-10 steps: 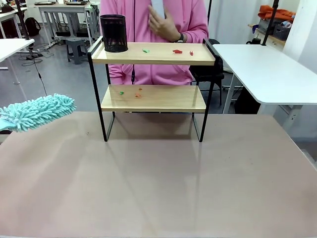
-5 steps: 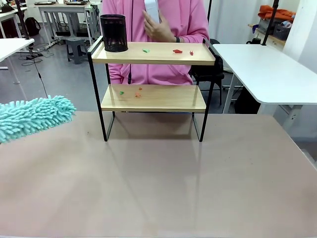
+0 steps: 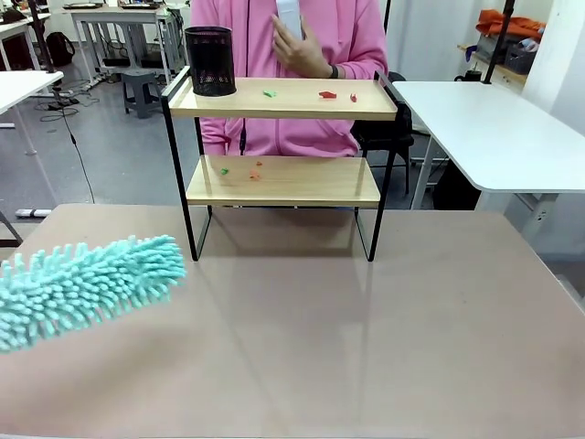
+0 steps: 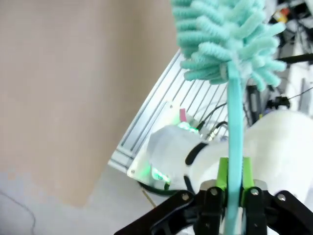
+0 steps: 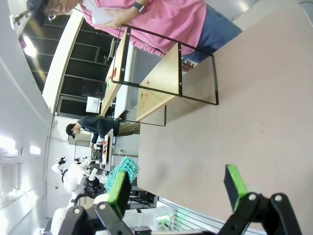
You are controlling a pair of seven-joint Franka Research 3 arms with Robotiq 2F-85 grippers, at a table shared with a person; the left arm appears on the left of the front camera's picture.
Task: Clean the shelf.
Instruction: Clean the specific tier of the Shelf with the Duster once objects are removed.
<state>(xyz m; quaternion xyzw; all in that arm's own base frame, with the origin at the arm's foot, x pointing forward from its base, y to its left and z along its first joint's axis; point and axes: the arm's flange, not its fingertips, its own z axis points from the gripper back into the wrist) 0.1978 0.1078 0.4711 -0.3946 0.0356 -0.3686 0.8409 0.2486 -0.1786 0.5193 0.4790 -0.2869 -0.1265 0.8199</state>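
Presently, the left pincer (image 4: pixel 234 174) is clenched on the thin handle of the teal duster (image 3: pixel 91 285), and the right pincer (image 5: pixel 177 188) is held released and empty. The shelf (image 3: pixel 311 183) is stood at the far middle of the bench (image 3: pixel 384 347), its boards running left to right. Small coloured scraps (image 3: pixel 326 94) are seen on both boards, and a black mesh cup (image 3: pixel 209 61) is set at the top board's left end. The duster head is held low over the bench's left side — its long axis is aimed roughly at the shelf's left legs, its tip near but apart. The shelf lies ahead and right of the head; the left arm is judged nearer for the sweep.
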